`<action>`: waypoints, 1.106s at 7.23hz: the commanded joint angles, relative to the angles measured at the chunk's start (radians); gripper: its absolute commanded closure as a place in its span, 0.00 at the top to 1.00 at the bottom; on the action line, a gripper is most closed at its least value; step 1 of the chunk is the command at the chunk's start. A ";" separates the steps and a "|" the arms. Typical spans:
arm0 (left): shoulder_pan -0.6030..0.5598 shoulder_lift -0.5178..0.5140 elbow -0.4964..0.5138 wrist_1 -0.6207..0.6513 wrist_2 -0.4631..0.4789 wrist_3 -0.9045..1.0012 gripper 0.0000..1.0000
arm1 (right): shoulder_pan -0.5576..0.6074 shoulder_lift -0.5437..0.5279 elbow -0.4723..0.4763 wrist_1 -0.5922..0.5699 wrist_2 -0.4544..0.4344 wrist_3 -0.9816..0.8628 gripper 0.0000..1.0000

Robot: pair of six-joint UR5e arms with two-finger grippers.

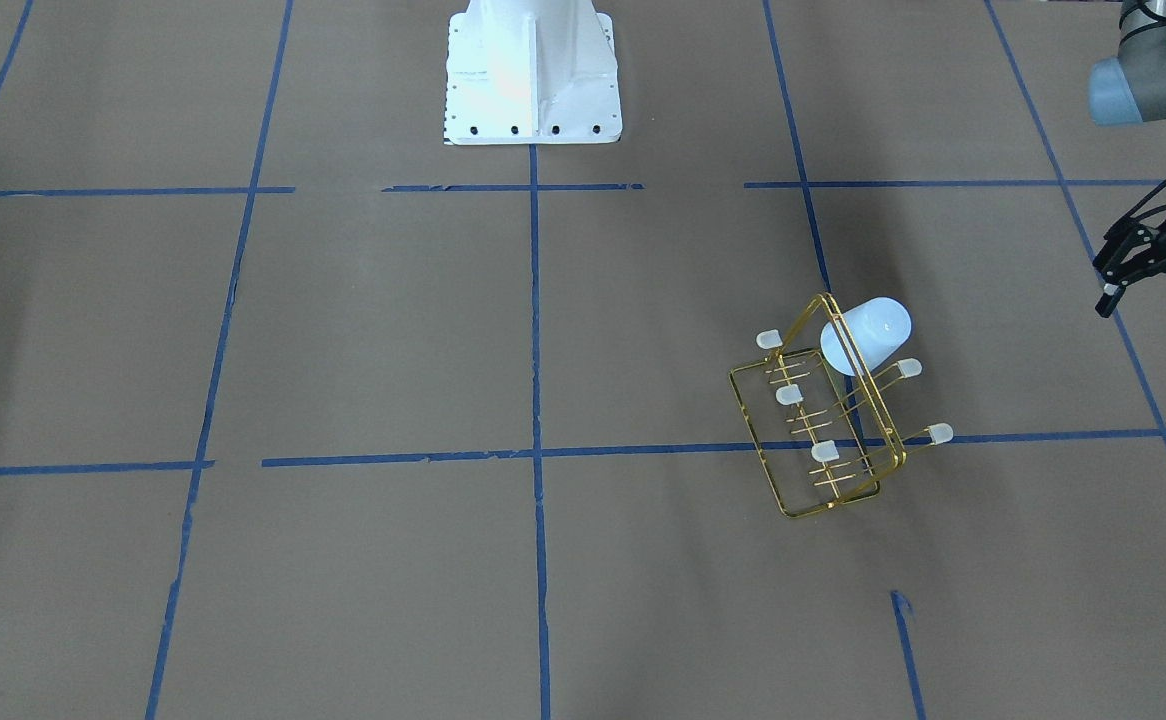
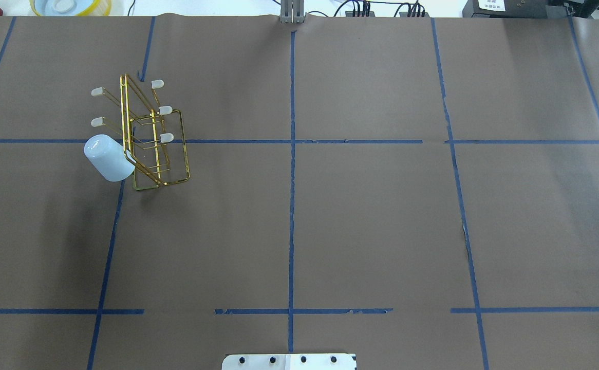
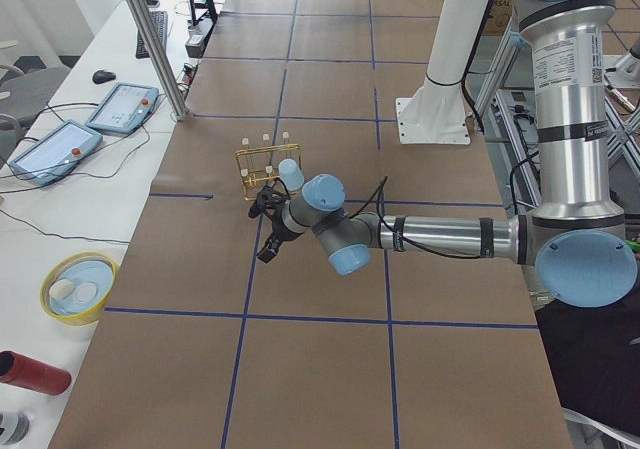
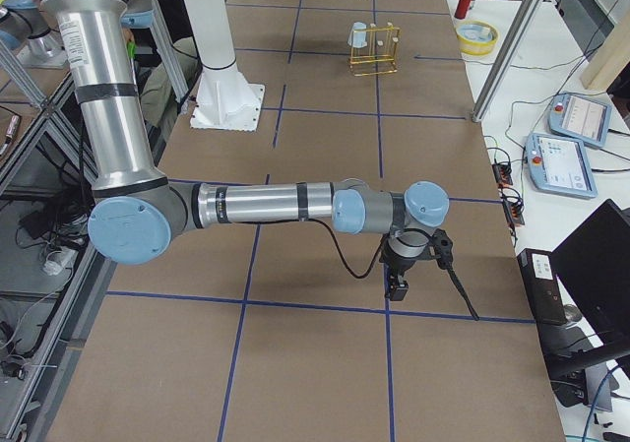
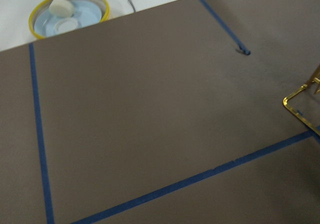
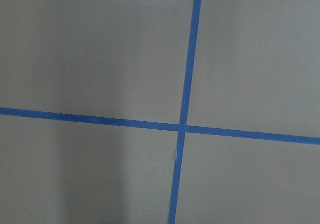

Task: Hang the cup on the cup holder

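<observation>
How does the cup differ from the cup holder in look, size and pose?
The cup is smooth pale-blue plastic; the cup holder is open gold wire. The cup is much smaller than the cup holder. The cup hangs tilted; the cup holder stands upright on its base.

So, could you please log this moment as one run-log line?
cup: hung on a prong of cup holder | left gripper: open, empty, apart from rack | right gripper: far off, open, empty

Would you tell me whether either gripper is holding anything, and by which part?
The left gripper is open and empty; the cup hangs on the cup holder, apart from it. The right gripper is open and empty too.
</observation>
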 commanded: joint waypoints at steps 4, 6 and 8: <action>-0.271 -0.061 -0.003 0.584 -0.279 0.441 1.00 | -0.001 0.000 0.000 0.000 0.000 0.000 1.00; -0.380 -0.144 -0.003 0.821 -0.270 0.675 1.00 | 0.001 0.000 0.000 0.000 0.000 0.000 1.00; -0.388 -0.184 0.005 0.894 -0.250 0.715 1.00 | 0.001 0.000 0.000 0.000 0.000 0.000 1.00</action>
